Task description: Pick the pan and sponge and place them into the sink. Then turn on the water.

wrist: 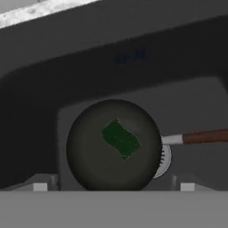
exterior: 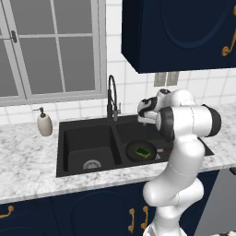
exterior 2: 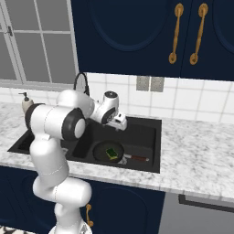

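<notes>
Gripper (exterior 2: 122, 127) hovered, its spread unclear; sponge (wrist: 120, 139) lay in pan (wrist: 89, 164), both inside sink (exterior: 73, 133); faucet (exterior: 112, 94) showed no water

- No text, label, brand, number or sign can be read in any view.
- On the sink (wrist: 133, 58) wall, at 12 o'clock from the pan (wrist: 89, 164) in the hand view, sit two small bluish marks, too blurred to make out.

What you can't really see here

Pan (wrist: 113, 144) hides most of the drain (wrist: 164, 161); its handle (wrist: 205, 136) runs off the hand view's right edge.
</notes>
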